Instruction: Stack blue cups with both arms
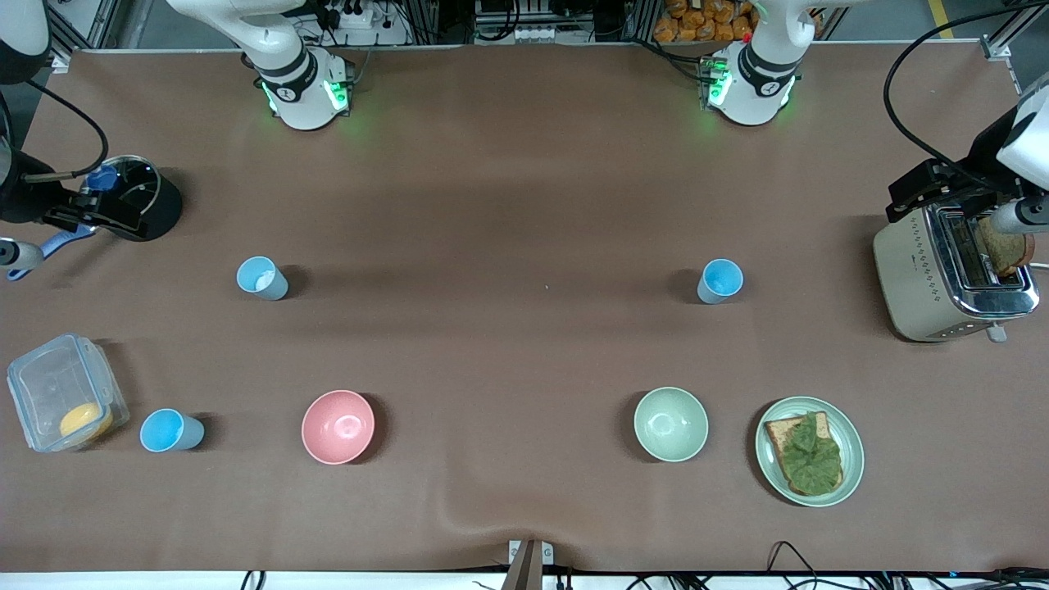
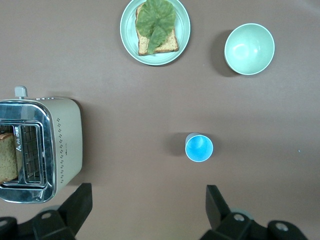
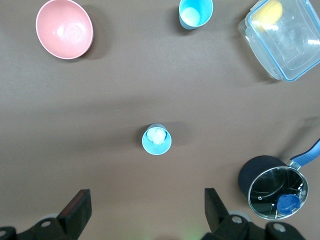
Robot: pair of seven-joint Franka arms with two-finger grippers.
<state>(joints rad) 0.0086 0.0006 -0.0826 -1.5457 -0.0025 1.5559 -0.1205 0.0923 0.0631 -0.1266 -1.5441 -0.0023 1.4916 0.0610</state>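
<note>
Plate [image 1: 852, 459] nearest; bowls [image 1: 338, 426], three blue cups [image 1: 720, 281] apart, unobstructed.

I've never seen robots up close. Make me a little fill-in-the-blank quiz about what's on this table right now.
1. The number of blue cups standing on the table is ____.
2. The cup with a white bit inside stands toward the ____ arm's end of the table.
3. On the plate, the toast is topped with a green ____.
4. The bowl nearest the plate is colored ____.

Missing words: three; right; leaf; green
</note>
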